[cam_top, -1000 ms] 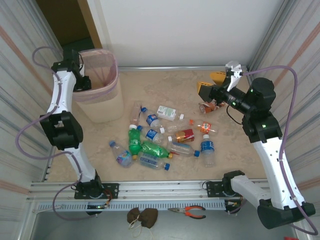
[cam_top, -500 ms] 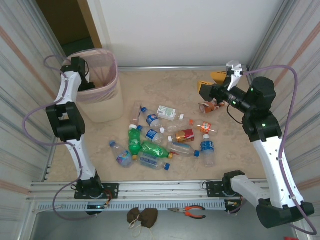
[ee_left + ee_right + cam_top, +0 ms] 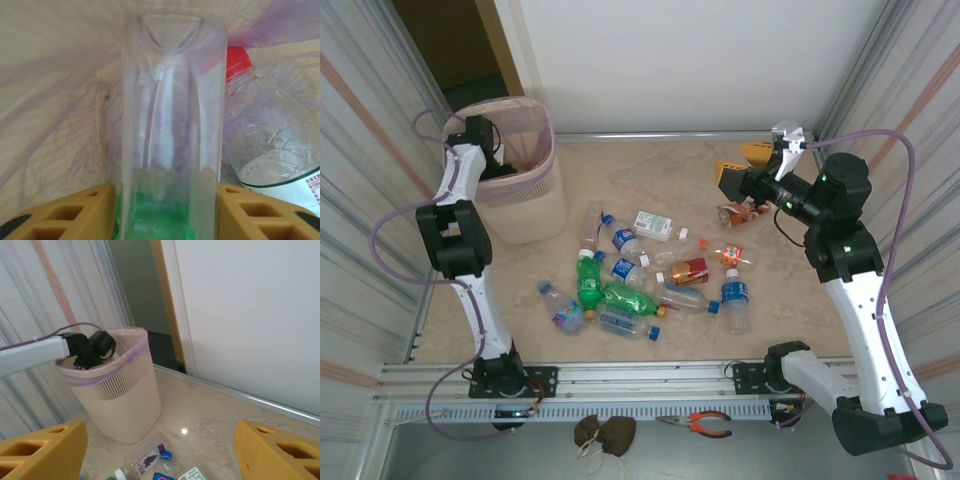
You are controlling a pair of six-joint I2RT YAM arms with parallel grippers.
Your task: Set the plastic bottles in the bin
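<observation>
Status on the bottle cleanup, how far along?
Done: one red-capped bottle lies inside the bin. In hand: a clear bottle sits in the left pincer down in the bin; gripped or released, unclear. Left: roughly a dozen bottles scattered on the table; the right pincer is open and empty.

Bin (image 3: 520,190) far-left on table (image 3: 650,180); bottles (image 3: 620,295) strewn right.

The left arm (image 3: 483,310) and right arm (image 3: 870,330) are white tubes joined by chunky black housings, small green lights on the right one. A lilac cable (image 3: 865,135) trails off each, and the right gripper (image 3: 160,455) has mustard-yellow fingers (image 3: 42,452) with hollow pockets.
</observation>
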